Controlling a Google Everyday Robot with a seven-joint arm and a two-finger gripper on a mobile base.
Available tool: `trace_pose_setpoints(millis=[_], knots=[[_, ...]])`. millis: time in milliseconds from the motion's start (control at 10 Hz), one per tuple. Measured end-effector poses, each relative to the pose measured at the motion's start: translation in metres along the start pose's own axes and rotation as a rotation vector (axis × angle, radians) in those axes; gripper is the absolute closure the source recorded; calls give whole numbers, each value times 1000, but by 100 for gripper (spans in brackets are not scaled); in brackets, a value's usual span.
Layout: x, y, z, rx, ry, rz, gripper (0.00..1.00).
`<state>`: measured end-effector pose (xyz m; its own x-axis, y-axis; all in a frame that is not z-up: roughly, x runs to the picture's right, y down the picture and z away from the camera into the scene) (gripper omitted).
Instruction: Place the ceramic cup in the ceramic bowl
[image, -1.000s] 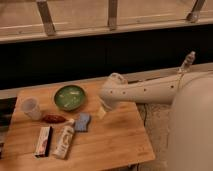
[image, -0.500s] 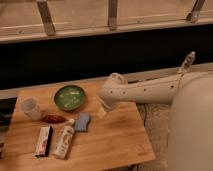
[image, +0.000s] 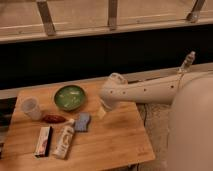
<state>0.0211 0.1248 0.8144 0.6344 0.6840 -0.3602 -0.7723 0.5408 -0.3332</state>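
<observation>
The ceramic cup (image: 31, 108) is a small pale tumbler standing upright near the left edge of the wooden table (image: 110, 142). The ceramic bowl (image: 69, 97), green inside with a darker rim, sits to the cup's right near the table's back edge. My gripper (image: 103, 110) hangs below the white arm's wrist, just right of the bowl and above the table's middle. It holds nothing that I can see. The cup and bowl are apart.
A reddish-brown item (image: 53, 119) lies just right of the cup. A small blue-grey object (image: 82, 121), a white tube with a printed label (image: 65, 140) and a flat red-and-white packet (image: 43, 141) lie at the front left. The table's right edge drops to the floor.
</observation>
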Motion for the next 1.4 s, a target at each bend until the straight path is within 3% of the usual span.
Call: trace_pose_setpoints(millis=[200, 500, 900, 1200, 1400], knots=[[0, 0, 0, 0, 0, -1, 20], [-25, 0, -10, 52, 3, -67, 20], [-110, 45, -19, 97, -2, -247, 20], [-167, 96, -33, 111, -39, -385, 20], [-169, 95, -35, 118, -38, -390, 20]])
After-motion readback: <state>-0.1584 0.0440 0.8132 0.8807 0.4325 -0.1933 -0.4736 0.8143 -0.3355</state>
